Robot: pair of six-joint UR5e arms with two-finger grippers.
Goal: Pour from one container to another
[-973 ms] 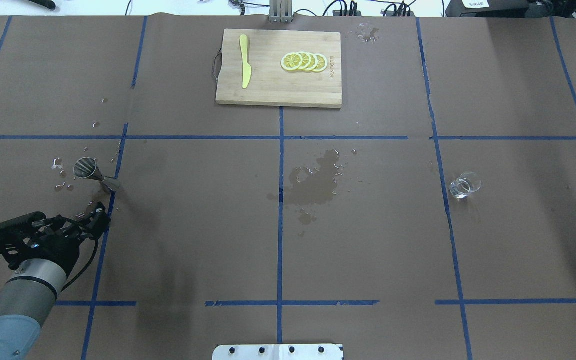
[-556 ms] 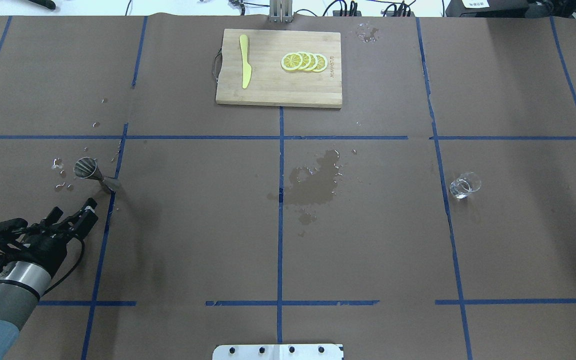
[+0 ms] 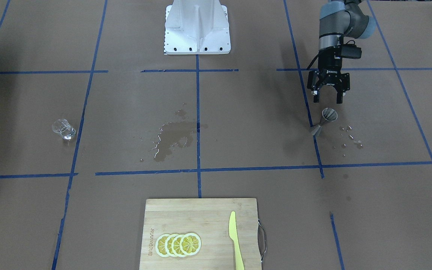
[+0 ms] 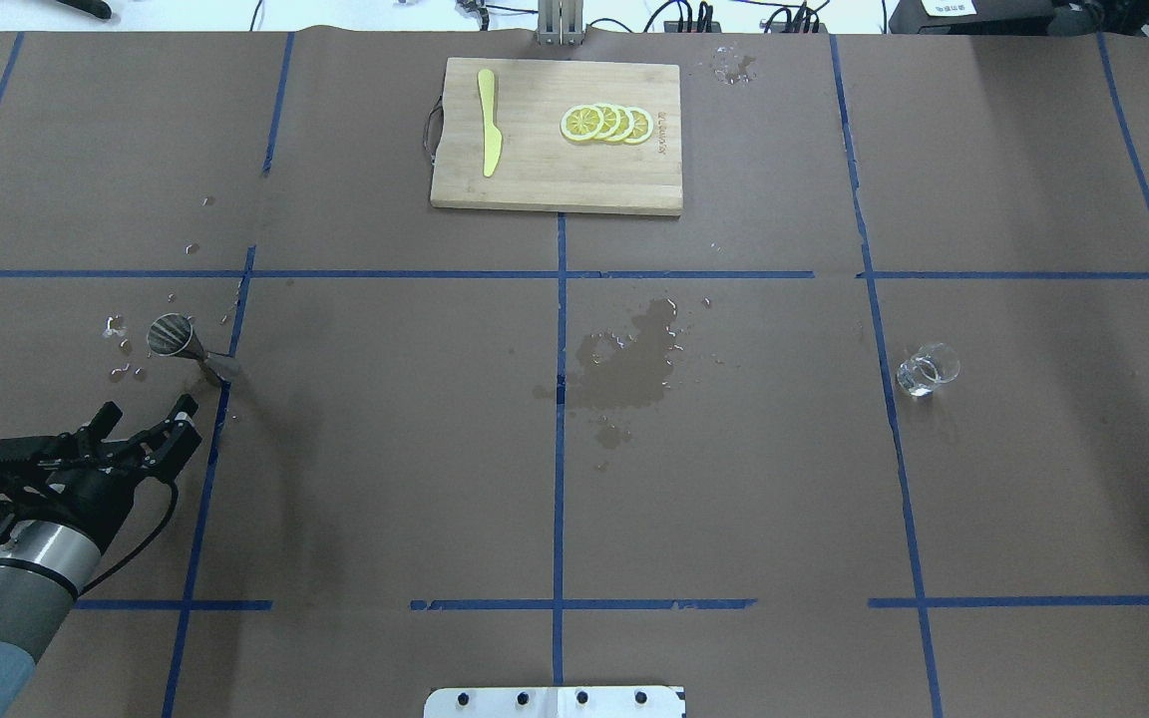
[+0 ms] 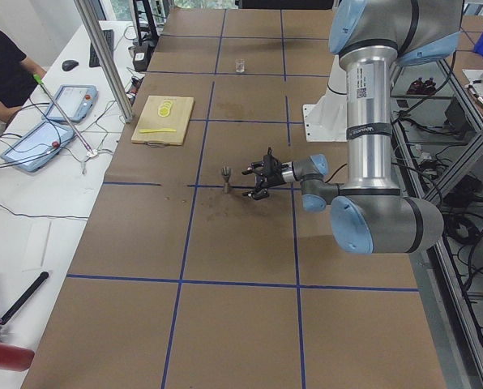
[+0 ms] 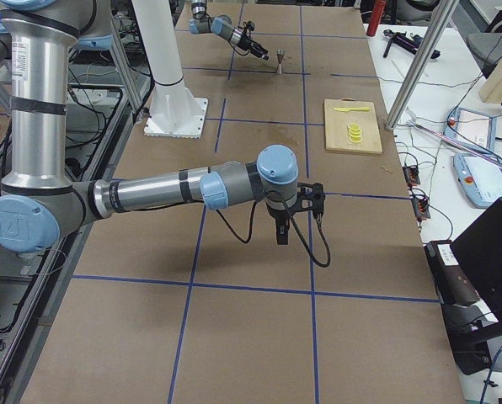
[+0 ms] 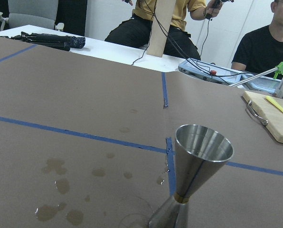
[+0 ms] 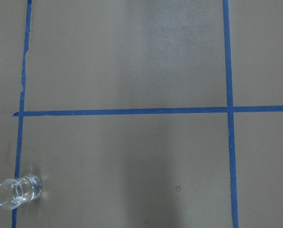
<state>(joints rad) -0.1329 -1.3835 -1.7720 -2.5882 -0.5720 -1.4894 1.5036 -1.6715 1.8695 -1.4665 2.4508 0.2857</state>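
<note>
At the lower left of the overhead view, the left tool hangs with its fingers apart, near the upright metal measuring cup on the worktop. The glass stands well apart at mid right. The right tool's fingers are apart.

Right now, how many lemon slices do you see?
4 lemon slices, overlapping in one row on the cutting board, beside the yellow knife. Another could hide beneath.

Shiny steel jigger, clear glass (glossy), matt brown paper table.
</note>
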